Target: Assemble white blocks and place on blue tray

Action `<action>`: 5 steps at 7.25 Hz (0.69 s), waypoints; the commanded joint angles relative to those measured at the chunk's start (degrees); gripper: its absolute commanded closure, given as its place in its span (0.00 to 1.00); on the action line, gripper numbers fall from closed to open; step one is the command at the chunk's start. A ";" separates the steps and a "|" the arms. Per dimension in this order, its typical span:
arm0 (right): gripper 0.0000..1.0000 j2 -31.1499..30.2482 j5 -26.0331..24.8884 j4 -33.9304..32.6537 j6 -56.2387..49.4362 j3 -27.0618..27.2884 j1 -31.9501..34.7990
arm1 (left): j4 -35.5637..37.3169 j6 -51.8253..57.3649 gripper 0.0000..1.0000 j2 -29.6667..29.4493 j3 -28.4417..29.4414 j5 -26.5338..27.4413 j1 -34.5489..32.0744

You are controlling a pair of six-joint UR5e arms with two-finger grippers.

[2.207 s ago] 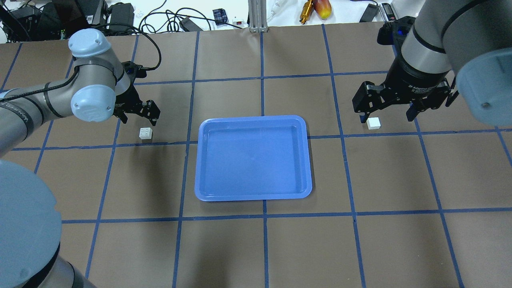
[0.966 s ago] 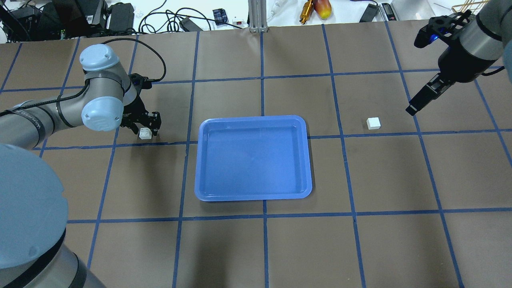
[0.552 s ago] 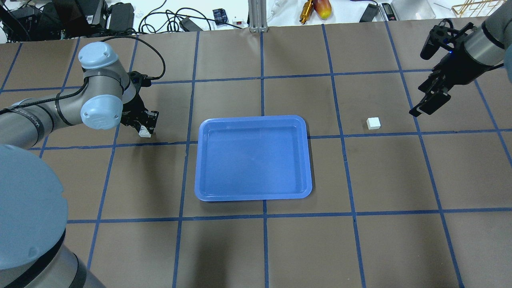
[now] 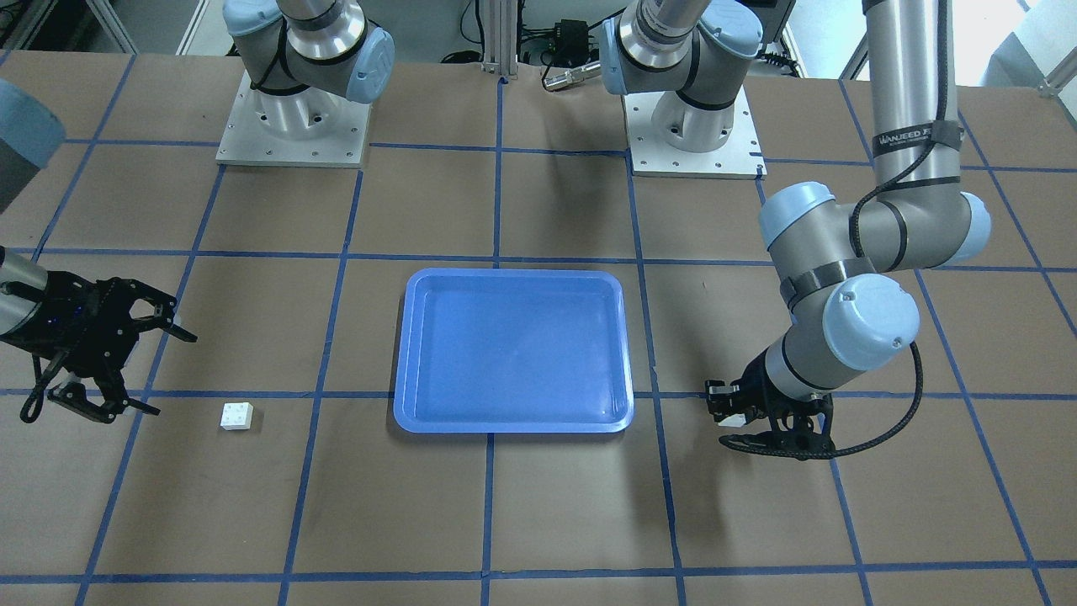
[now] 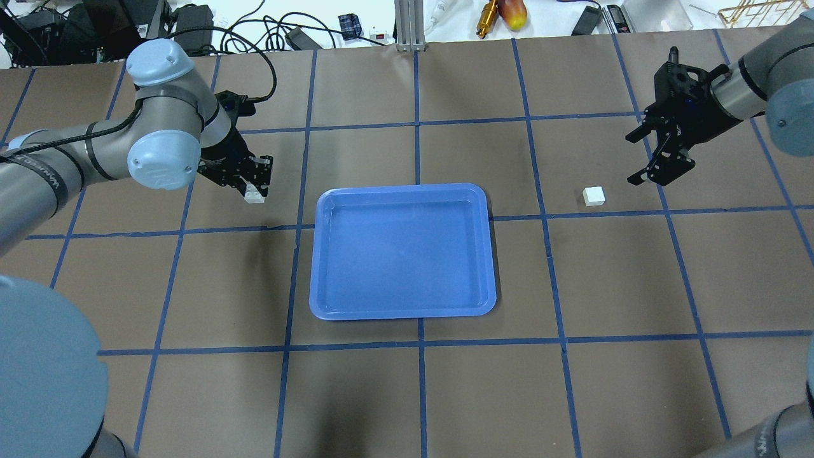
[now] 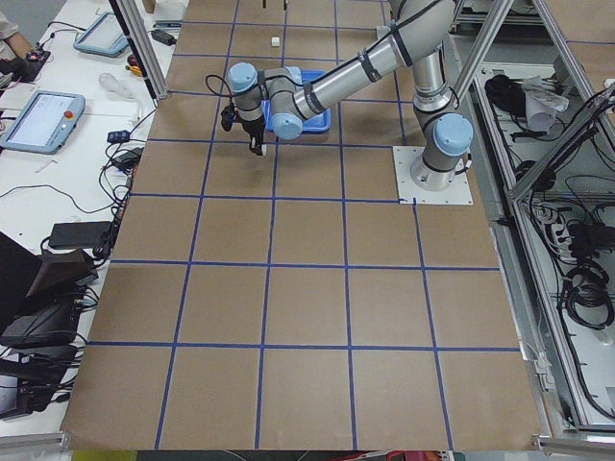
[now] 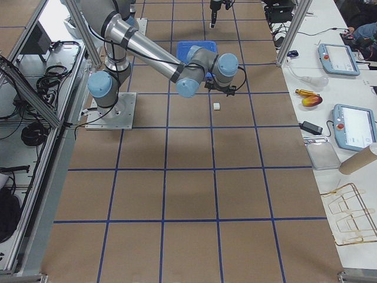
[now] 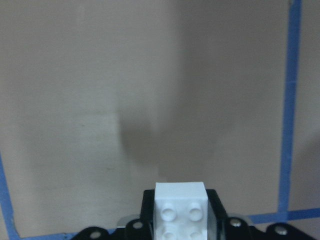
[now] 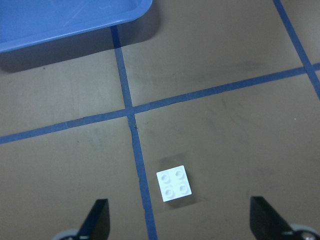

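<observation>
The left wrist view shows the left gripper [image 5: 253,188] clamped on one small white square studded plastic brick [image 8: 180,200], left of the shallow blue rectangular plastic tray [image 5: 400,188]; the right gripper [image 9: 181,222], jaws wide and holding nothing, hangs near the second white brick [image 9: 174,183], which lies well apart from the tray's right rim.

blue tray [image 5: 402,254] flat centre, white block [image 5: 255,197] gripped aloft, second block [image 5: 594,196] studs-up right
</observation>
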 commanded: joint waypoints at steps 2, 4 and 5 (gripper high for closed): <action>0.00 5.72 1.58 -0.17 -9.34 0.18 -0.89 | -0.34 -16.70 0.69 2.56 0.10 -0.78 -12.64; 0.00 8.95 1.40 0.00 -9.34 0.01 -0.98 | 1.06 -26.72 0.69 0.99 -0.69 -0.61 -19.41; 0.00 9.93 1.49 0.00 -9.34 0.01 -0.89 | 0.98 -28.07 0.69 0.72 -1.65 -0.26 -22.40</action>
